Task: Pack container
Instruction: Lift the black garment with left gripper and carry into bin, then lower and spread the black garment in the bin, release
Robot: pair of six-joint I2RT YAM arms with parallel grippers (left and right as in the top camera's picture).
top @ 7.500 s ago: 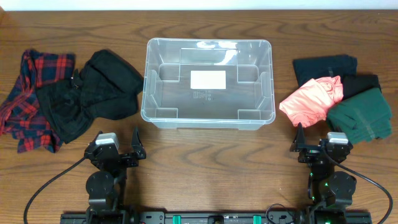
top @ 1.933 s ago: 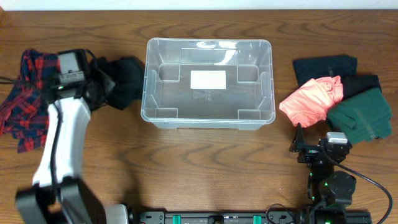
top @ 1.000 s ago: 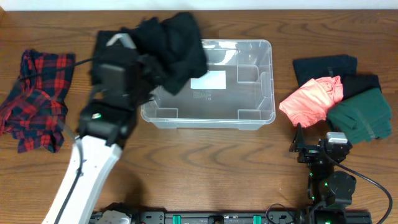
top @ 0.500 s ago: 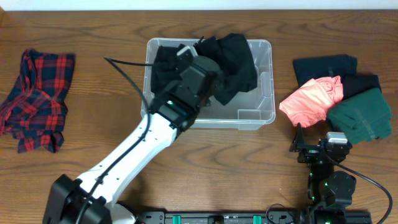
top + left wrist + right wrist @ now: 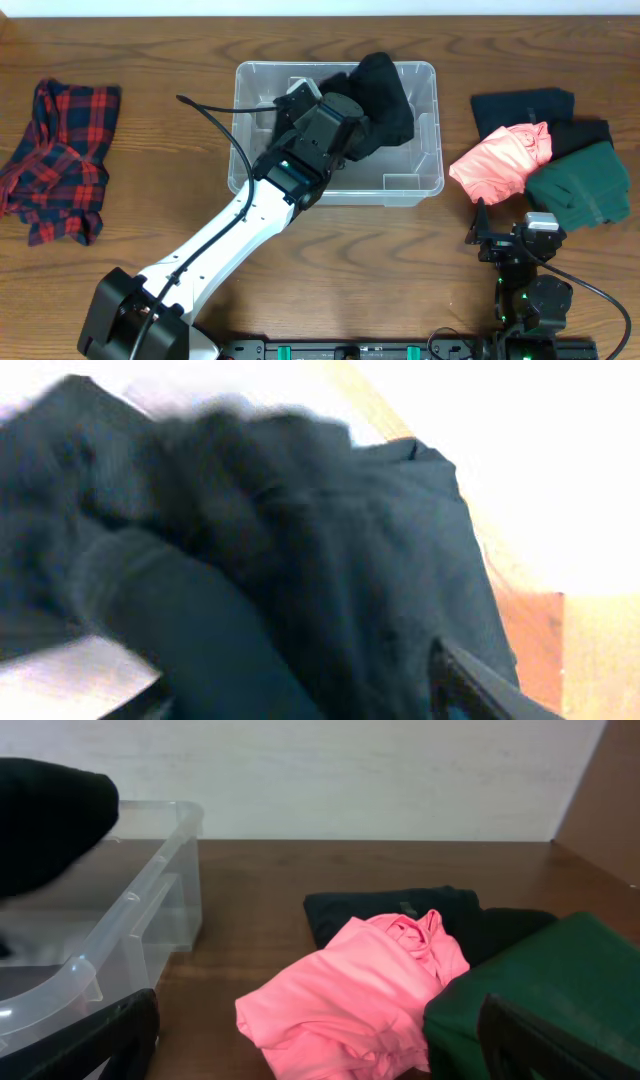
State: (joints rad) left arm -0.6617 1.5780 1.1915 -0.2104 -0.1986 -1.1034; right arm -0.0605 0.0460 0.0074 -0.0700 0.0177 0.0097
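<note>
We see the left end effector [image 5: 345, 118] opening on a crumpled black fabric garment [image 5: 385, 85] above the clear plastic rectangular container [image 5: 432, 130], letting it go; right end effector [image 5: 481, 232] gaping, empty.

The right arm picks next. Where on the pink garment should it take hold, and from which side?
Likely the bunched folds at the middle of the pink garment, straight down from above: it lies crumpled on top of the darker clothes, so a top pinch should lift it alone.
</note>
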